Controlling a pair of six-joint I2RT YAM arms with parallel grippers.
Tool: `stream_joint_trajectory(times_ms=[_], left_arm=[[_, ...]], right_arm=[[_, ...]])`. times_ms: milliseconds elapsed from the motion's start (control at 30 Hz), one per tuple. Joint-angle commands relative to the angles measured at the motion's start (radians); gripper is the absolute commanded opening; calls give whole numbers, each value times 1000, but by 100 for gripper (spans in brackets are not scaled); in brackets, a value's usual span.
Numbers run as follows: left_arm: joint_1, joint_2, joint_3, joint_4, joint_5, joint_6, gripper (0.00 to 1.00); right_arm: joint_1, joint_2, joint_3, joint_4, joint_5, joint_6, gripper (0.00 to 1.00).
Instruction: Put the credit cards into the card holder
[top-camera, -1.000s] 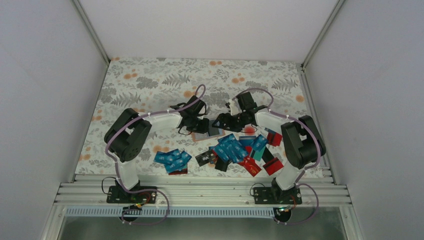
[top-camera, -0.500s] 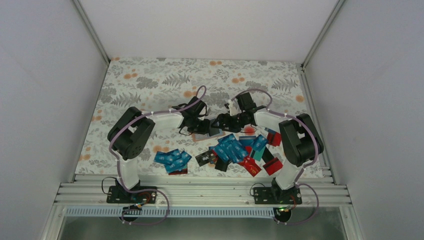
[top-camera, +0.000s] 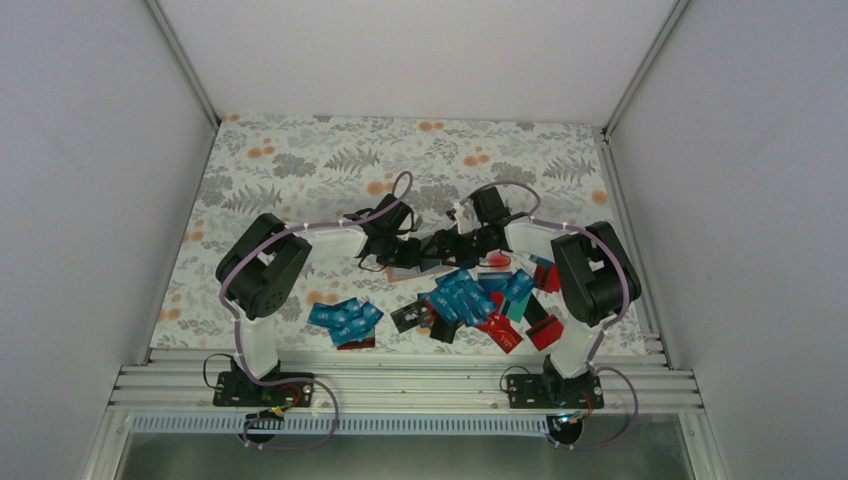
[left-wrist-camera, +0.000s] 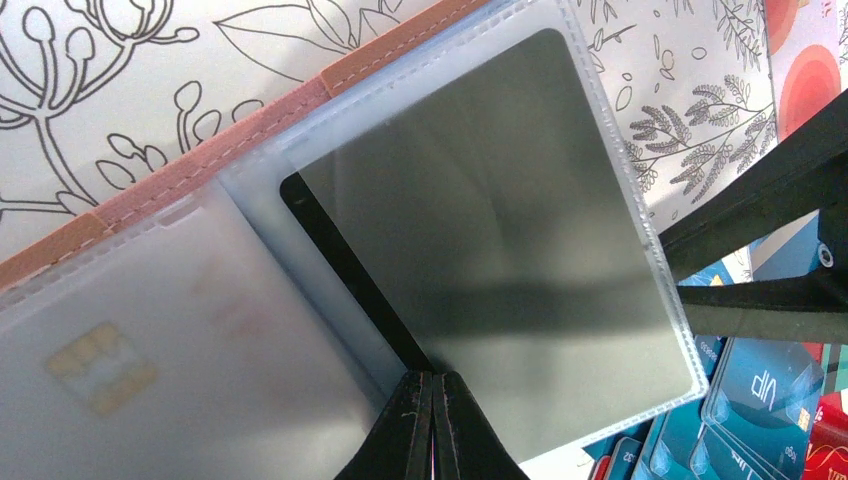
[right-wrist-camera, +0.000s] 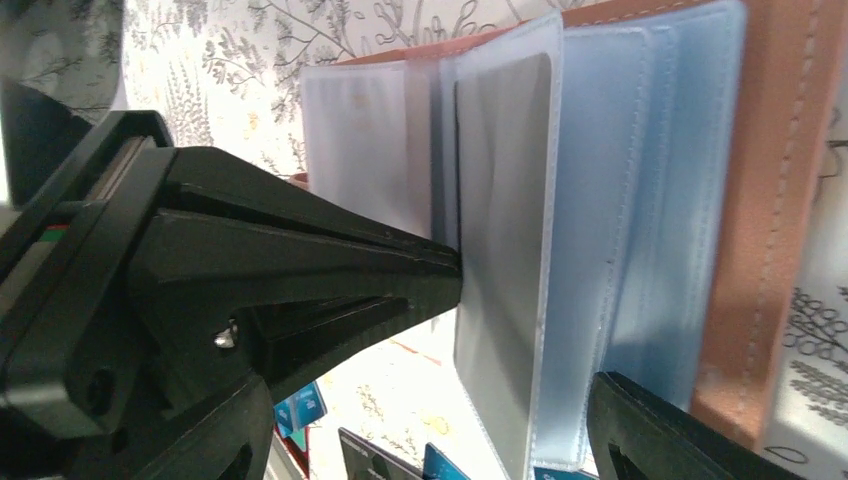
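Both arms fold inward, wrists meeting. Left gripper (left-wrist-camera: 433, 390) pinches a clear sleeve (left-wrist-camera: 500, 220) of the open card holder (left-wrist-camera: 200, 170). Right gripper (top-camera: 441, 243) gapes wide, facing it. Credit cards (top-camera: 470, 300) are piled nearer the bases.

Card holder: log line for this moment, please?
left gripper: shut on dark-card sleeve | right gripper: open by card holder | credit cards: loose on table

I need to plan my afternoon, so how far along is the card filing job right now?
Done: a dark card and a chip card sit in clear sleeves of the card holder. In hand: the left end effector pinches a sleeve edge, shut. Left: piles of credit cards lie loose on the table.
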Motion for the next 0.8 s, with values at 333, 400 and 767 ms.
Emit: stream_joint_trajectory(times_ms=[333,400,767], left_arm=[[-3,-3,-18,-13,-23,-14,3],[-4,-17,-20,-16,-31,-18,2],[18,-372,-148,-116,-256,-114,3]], right_arm=[[15,6,67,4,-58,-4,79],[21,7,73,3,-64,-3,79],[117,72,168,14,-83,32,79]])
